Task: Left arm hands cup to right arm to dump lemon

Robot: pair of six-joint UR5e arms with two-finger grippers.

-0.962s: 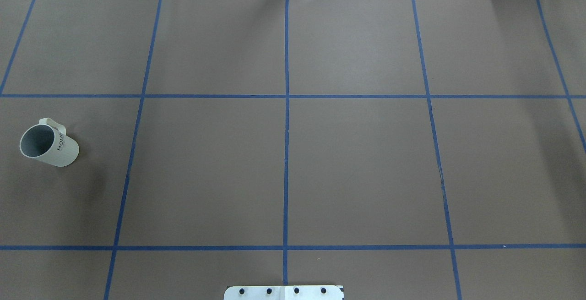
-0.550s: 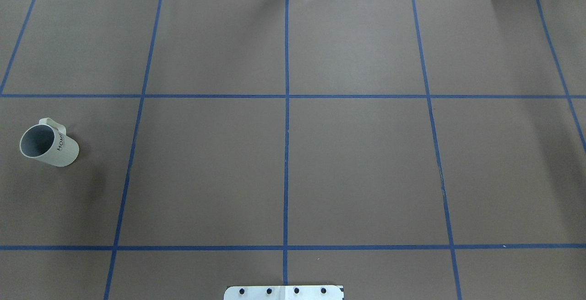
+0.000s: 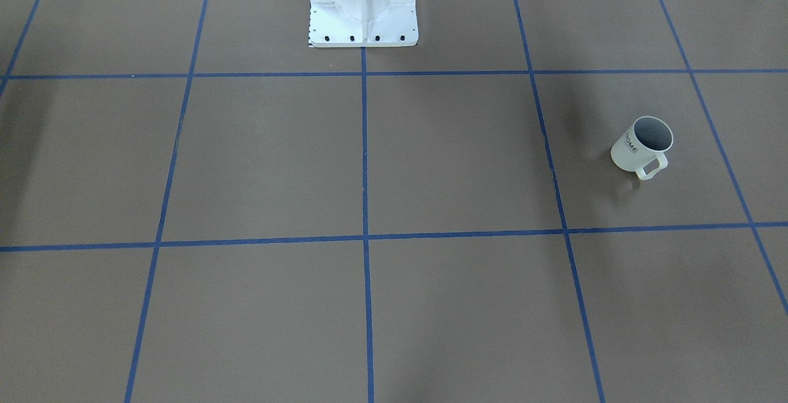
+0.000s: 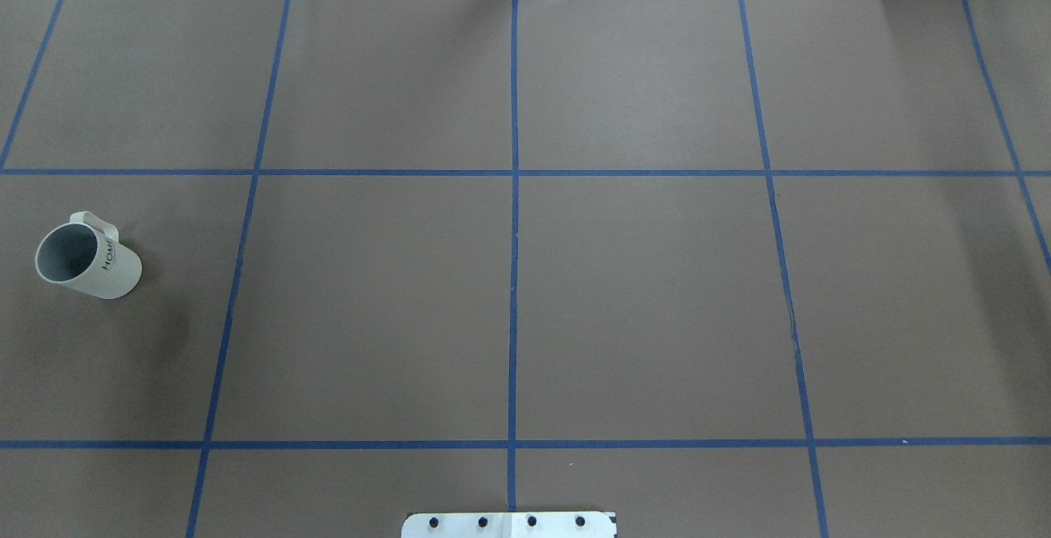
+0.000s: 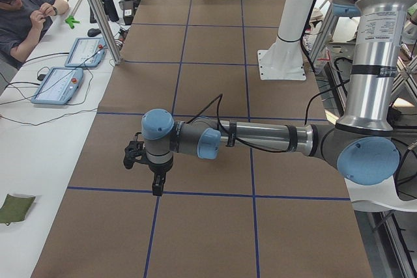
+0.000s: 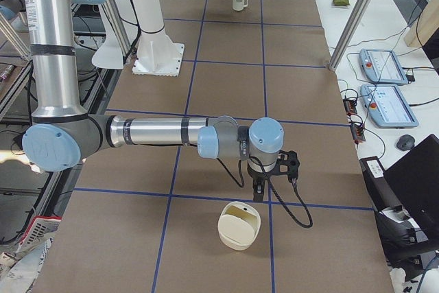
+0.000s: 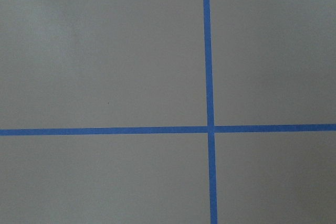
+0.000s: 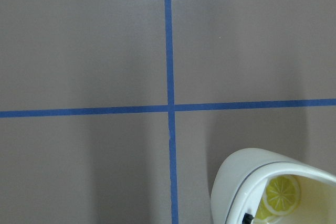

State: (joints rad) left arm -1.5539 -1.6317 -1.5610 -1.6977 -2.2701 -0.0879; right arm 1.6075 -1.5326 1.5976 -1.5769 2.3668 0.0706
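The cup [image 4: 88,256] is a cream-white mug marked "HOME". It stands upright on the brown table at the robot's far left, and it also shows in the front-facing view [image 3: 640,144] and far off in the exterior right view [image 6: 239,1]. Its inside looks grey, and no lemon shows in it. My left gripper [image 5: 158,188] shows only in the exterior left view, pointing down above the table, and I cannot tell if it is open or shut. My right gripper [image 6: 258,195] shows only in the exterior right view, pointing down, and its state is equally unclear. Neither gripper holds the cup.
A cream-white container [image 6: 239,224] lies on the table just beyond my right gripper; it holds yellow segmented slices [image 8: 282,195]. The white robot base [image 3: 363,6] stands at the middle of the table's edge. Blue tape lines grid the brown table. An operator [image 5: 23,17] sits beside the table.
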